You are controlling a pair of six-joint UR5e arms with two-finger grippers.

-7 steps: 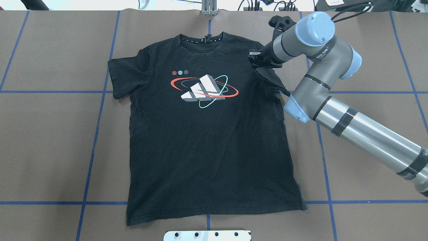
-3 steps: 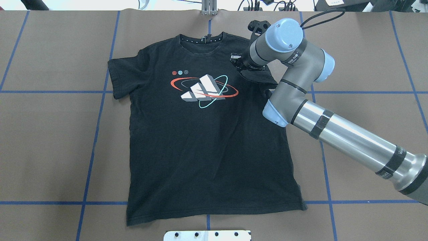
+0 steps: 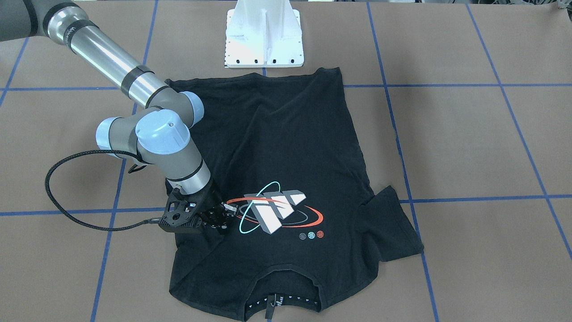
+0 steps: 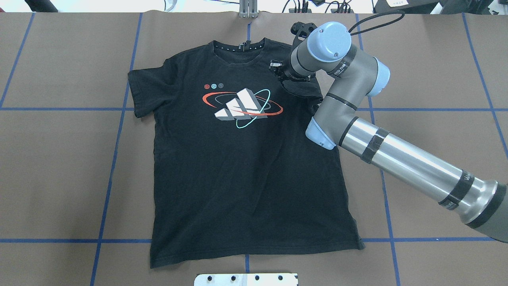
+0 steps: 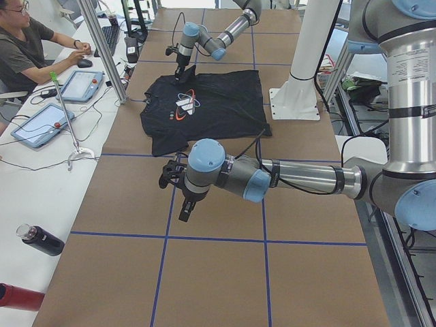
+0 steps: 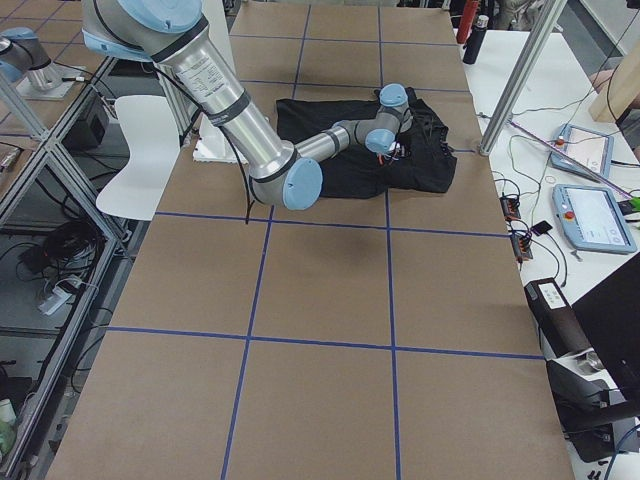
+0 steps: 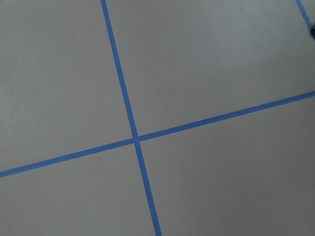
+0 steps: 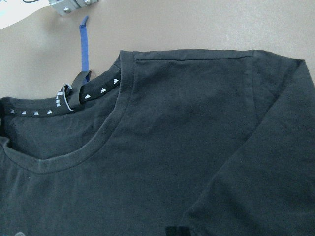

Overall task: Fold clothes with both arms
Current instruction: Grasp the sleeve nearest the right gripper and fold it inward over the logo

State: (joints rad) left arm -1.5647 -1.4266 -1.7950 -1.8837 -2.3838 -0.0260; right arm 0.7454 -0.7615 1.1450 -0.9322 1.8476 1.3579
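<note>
- Brown-papered table [image 4: 59, 159] with a blue tape grid. The black T-shirt [image 4: 238, 167] lies flat and face up, collar away from the robot.
- Right fingers [image 3: 218, 219] are pinched narrow on the sleeve [image 3: 196, 243], which is turned in over the chest just beside the logo [image 3: 272, 210].
- Left fingers [image 5: 185, 210] hang over bare table, well apart from the shirt. Cannot tell whether they are wide or narrow.
- To do it well, I judge: lower the sleeve flat before letting go, keep the fold edge straight, and don't drag the body cloth.

A brown paper-covered worktop [image 4: 59, 159], gridded with blue tape lines [image 4: 117, 151], carries a black short-sleeved T-shirt [image 4: 246, 171] lying front up. Its hem lies near a white pedestal base plate [image 3: 263, 44], its collar at the opposite side.
</note>
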